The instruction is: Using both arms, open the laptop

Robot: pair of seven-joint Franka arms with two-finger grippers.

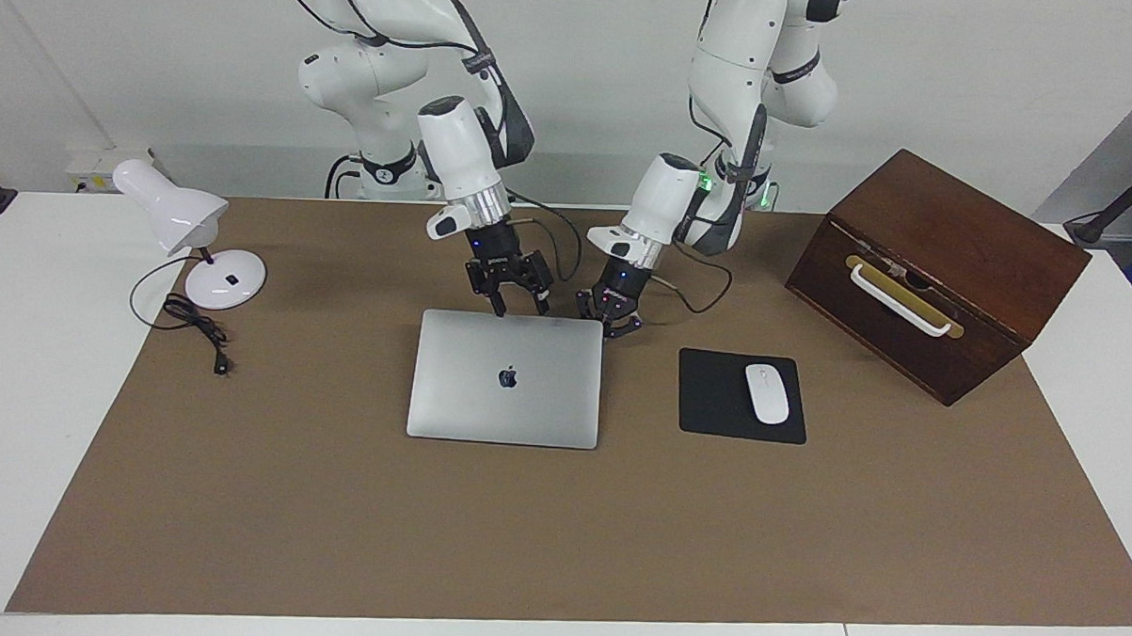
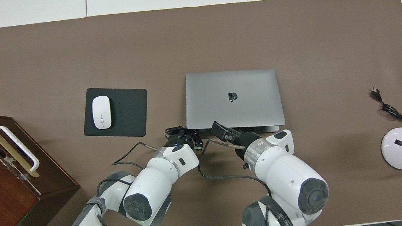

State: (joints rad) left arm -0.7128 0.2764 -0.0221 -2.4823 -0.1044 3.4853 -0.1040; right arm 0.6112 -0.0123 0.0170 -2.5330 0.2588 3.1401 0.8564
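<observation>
The silver laptop (image 1: 505, 401) lies slightly open on the brown mat, with its apple logo facing up; it shows in the overhead view too (image 2: 242, 86). My right gripper (image 1: 519, 307) is open, its fingertips at the middle of the laptop's edge nearest the robots, and in the overhead view (image 2: 220, 129) it overlaps that edge. My left gripper (image 1: 619, 327) is shut and low at the mat beside the laptop's near corner toward the left arm's end (image 2: 181, 133). I cannot tell whether either gripper touches the laptop.
A black mouse pad (image 1: 714, 398) with a white mouse (image 1: 767, 393) lies beside the laptop toward the left arm's end. A brown wooden box (image 1: 935, 270) with a white handle stands at that end. A white desk lamp (image 1: 192, 239) and its cord (image 1: 198, 329) sit at the right arm's end.
</observation>
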